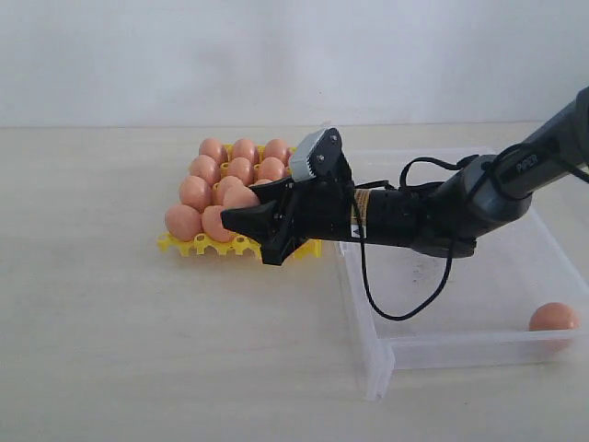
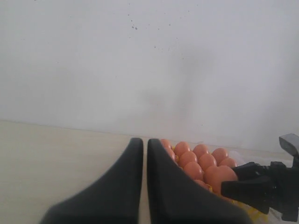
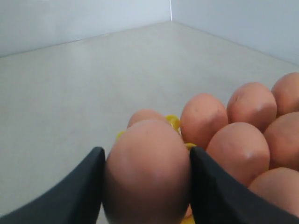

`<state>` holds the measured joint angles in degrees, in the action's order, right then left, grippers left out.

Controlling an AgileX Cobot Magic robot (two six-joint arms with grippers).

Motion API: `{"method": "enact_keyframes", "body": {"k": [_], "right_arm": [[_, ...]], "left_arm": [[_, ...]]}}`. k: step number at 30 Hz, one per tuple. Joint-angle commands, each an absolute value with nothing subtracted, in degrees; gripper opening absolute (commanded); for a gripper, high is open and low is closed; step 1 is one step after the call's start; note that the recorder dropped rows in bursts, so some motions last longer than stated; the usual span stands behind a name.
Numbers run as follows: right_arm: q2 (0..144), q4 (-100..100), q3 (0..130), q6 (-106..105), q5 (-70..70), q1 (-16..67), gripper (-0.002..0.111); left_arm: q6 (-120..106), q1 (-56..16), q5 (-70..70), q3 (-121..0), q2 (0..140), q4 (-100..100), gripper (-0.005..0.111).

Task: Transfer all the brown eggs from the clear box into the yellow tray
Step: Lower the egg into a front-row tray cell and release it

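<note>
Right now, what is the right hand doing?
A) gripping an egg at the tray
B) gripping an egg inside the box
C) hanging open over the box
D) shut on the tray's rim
A: the right hand has an egg clamped between its fingers, right at the tray and outside the box.

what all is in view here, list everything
table: one, pale wood, under everything
yellow tray: one, yellow, on table
clear box: one, transparent, right of tray
tray eggs: at least ten showing, orange-brown, in tray cups
held egg: one, orange-brown, between right jaws over tray
loose egg: one, orange-brown, box's near right corner
right arm: one, black, reaching over tray
left jaws: one pair, black, shut, empty
</note>
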<state>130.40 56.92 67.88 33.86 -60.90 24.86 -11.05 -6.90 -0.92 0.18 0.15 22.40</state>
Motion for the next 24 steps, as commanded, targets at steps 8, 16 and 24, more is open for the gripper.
{"method": "enact_keyframes", "body": {"k": [8,16,24], "right_arm": [[131.49,48.29,68.72,33.39,-54.63,25.16,0.0],[131.43,48.29,68.72,35.5,-51.26,25.16,0.002],[131.43,48.29,68.72,36.94,-50.45,25.16,0.043]], "left_arm": [[-10.62,-7.23,0.0,0.0,0.0,22.92,0.004],[-10.62,-7.23,0.0,0.0,0.0,22.92,0.004],[-10.62,-7.23,0.0,0.0,0.0,22.92,0.004]]}}
